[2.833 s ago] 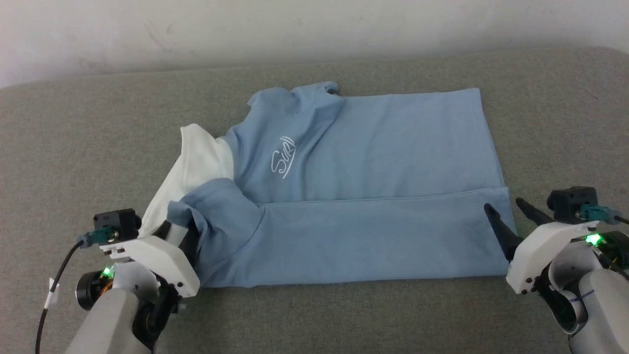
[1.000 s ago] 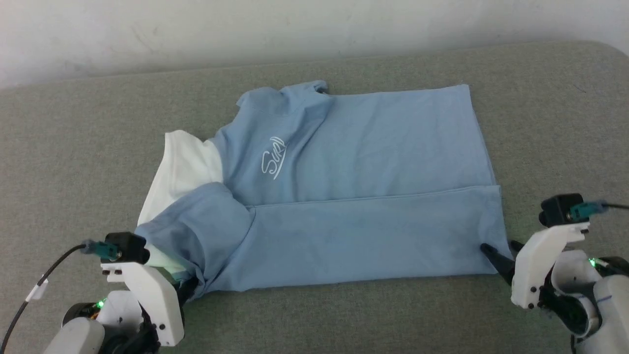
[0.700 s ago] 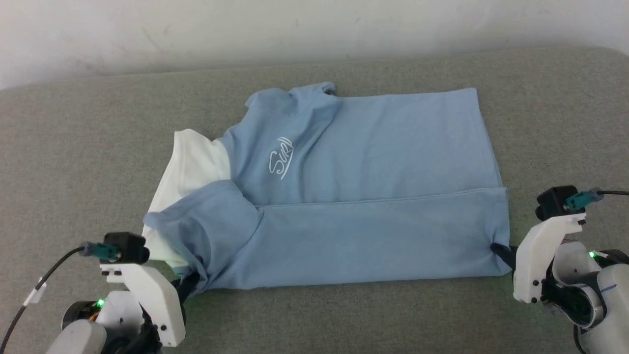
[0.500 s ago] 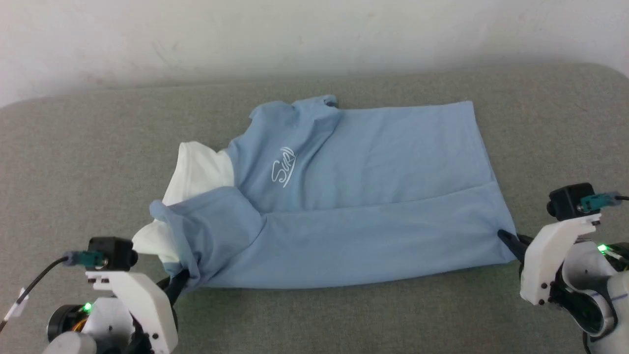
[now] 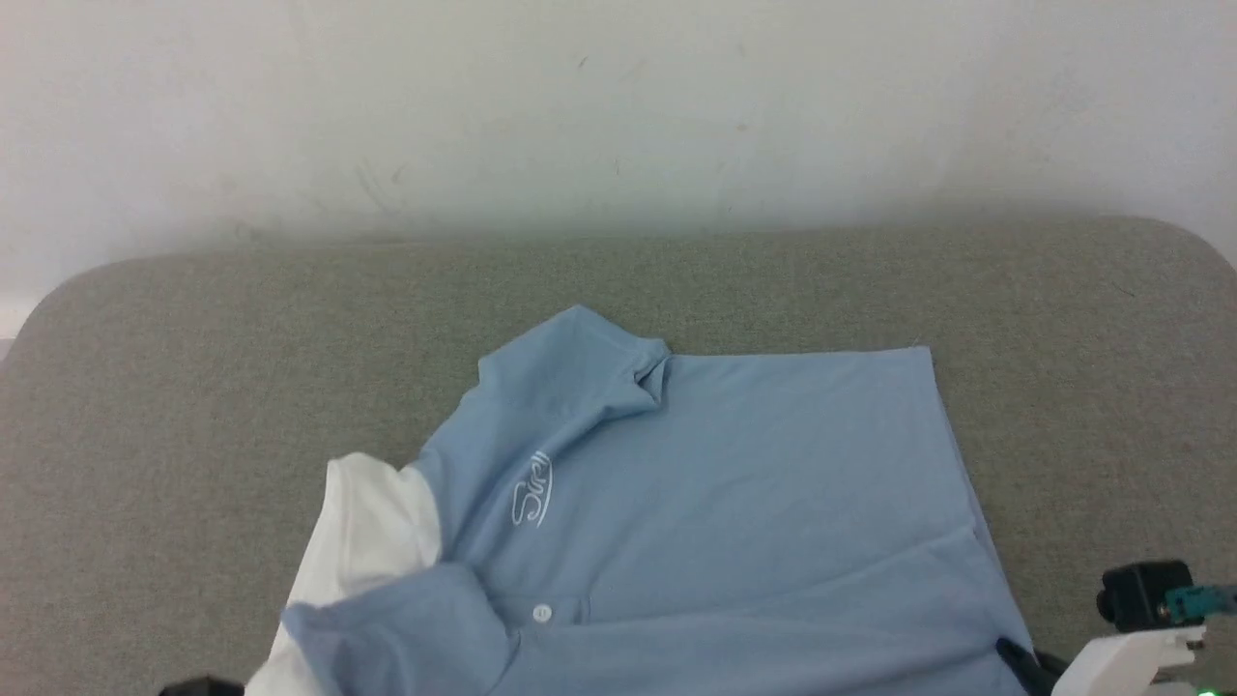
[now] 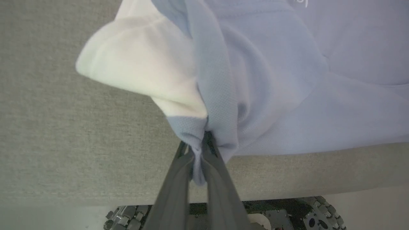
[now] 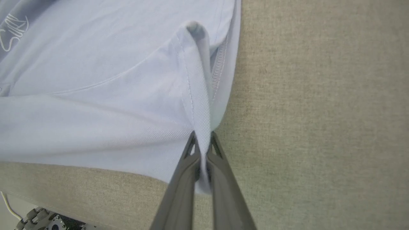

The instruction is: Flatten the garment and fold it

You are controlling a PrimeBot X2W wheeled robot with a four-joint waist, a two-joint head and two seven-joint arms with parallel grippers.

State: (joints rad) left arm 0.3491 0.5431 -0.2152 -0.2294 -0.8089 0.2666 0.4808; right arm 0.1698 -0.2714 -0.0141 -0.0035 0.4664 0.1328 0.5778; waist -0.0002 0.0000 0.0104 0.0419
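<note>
Light blue pique knit, finely dimpled where the wrist views came close, made up the garment (image 5: 734, 503), which lay front-up on a grey-green woven pad (image 5: 174, 387) below a pale, scuffed wall (image 5: 580, 116). Its collar end pointed to the robot's left and its straight hem to the right. The head view gave the overall shape: a roughly rectangular body, a smooth white panel (image 5: 372, 527) at the collar end, a white cursive logo (image 5: 532, 488) on the chest, a small round white button (image 5: 542, 613) and a blue flap folded over at the far edge. That view cut off the near edge, and a dark shape at its lower left corner was probably part of the left arm. The wrist views supplied the grips. The left gripper (image 6: 198, 143) was clamped on a bunched pleat of blue cloth just below the white panel, which bulged in a soft rounded fold to one side. The right gripper (image 7: 202, 137) was closed on the hem corner, where a stitched seam and a doubled edge ran up from the dark, tapered fingers. Both wrist views also showed the pad's near edge with metal hardware beneath it.
</note>
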